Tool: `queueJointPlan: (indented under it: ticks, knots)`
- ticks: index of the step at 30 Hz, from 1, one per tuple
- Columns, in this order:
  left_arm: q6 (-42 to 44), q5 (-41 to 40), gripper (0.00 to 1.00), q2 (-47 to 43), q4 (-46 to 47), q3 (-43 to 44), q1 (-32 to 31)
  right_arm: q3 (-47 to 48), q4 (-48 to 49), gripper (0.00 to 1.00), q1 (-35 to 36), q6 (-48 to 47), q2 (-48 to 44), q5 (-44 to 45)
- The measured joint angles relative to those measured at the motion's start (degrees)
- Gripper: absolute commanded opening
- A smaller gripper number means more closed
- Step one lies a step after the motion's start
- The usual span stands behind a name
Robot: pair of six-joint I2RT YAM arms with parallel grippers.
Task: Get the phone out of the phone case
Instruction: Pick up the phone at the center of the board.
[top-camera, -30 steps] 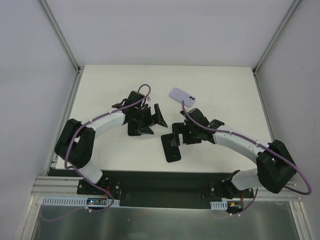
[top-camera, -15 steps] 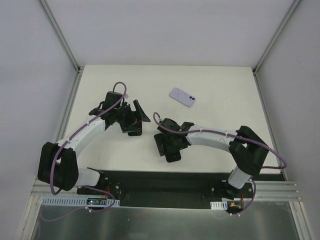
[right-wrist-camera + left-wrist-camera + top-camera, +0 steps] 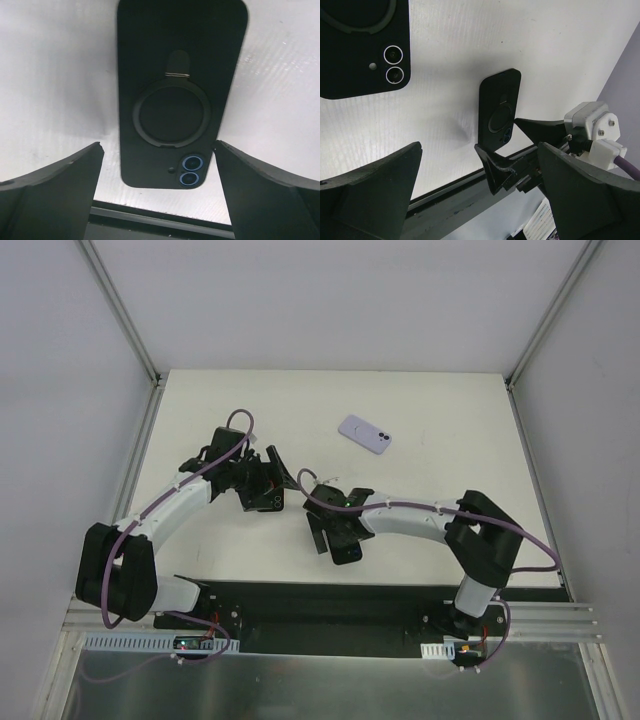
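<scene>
The black cased phone [image 3: 182, 95] lies back-up on the table [image 3: 450, 420], at 6 o'clock from its centre, near the front edge. The right gripper [image 3: 159, 146] hangs over it, fingers spread wide, gripping nothing. At the phone's 10 o'clock the left gripper [image 3: 480, 145], equally wide and empty, hangs over a second black phone [image 3: 355, 50]. A lilac phone [image 3: 364, 434] lies at 12 o'clock, well apart.

**A White Table in a Grey Box**

The white table [image 3: 470, 455] sits between plain grey walls [image 3: 330, 300] on three sides. Two thin metal posts [image 3: 120, 310] rise from its far corners. A black strip [image 3: 330, 602] and a shiny metal sheet [image 3: 330, 680] lie along the near edge.
</scene>
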Motion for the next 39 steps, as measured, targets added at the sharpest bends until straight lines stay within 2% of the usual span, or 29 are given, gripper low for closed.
queueJointPlan:
  ticks: [9, 18, 20, 23, 24, 26, 27, 29, 31, 39]
  knots:
    - [0.2, 0.0, 0.99, 0.3, 0.0, 0.0, 0.0, -2.4, -1.1, 0.96, -0.1, 0.7, -1.8, 3.5]
    - [0.7, 0.0, 0.99, 0.8, 0.0, -0.1, 0.0, -4.1, 3.2, 0.96, -0.2, 0.7, -0.7, -0.2]
    - [0.7, 0.0, 0.99, 1.2, 0.0, -0.1, -0.1, -4.0, 3.3, 0.99, -0.3, 0.6, -0.6, -0.7]
    - [0.7, 0.0, 0.99, 2.1, 0.0, -0.1, -0.5, -4.0, 3.3, 0.89, -0.4, 0.2, -0.5, -1.0]
    - [0.7, -0.1, 0.99, 2.4, 0.0, -0.1, -1.1, -4.0, 3.3, 0.8, -0.4, 0.2, -0.5, -1.0]
    - [0.7, -0.1, 0.99, 3.2, 0.0, -0.1, -2.4, -4.0, 3.2, 0.7, -0.5, 0.0, -0.6, -0.7]
    - [0.7, -0.1, 0.99, 3.7, 0.0, -0.1, -3.3, -4.0, 3.2, 0.6, -0.5, 0.0, -0.6, -0.6]
    - [0.7, -0.1, 0.99, 4.7, 0.0, -0.1, -4.4, -4.0, 3.2, 0.5, -0.5, -0.2, -0.8, -0.1]
    - [0.7, 0.0, 0.99, 5.8, 0.0, 0.0, -5.3, -4.3, 3.3, 0.45, -0.5, -0.3, -1.1, 0.1]
    - [0.7, 1.2, 0.99, 9.8, 1.6, 0.6, -6.9, -6.7, 3.3, 0.42, -0.3, -0.2, -4.4, 1.9]
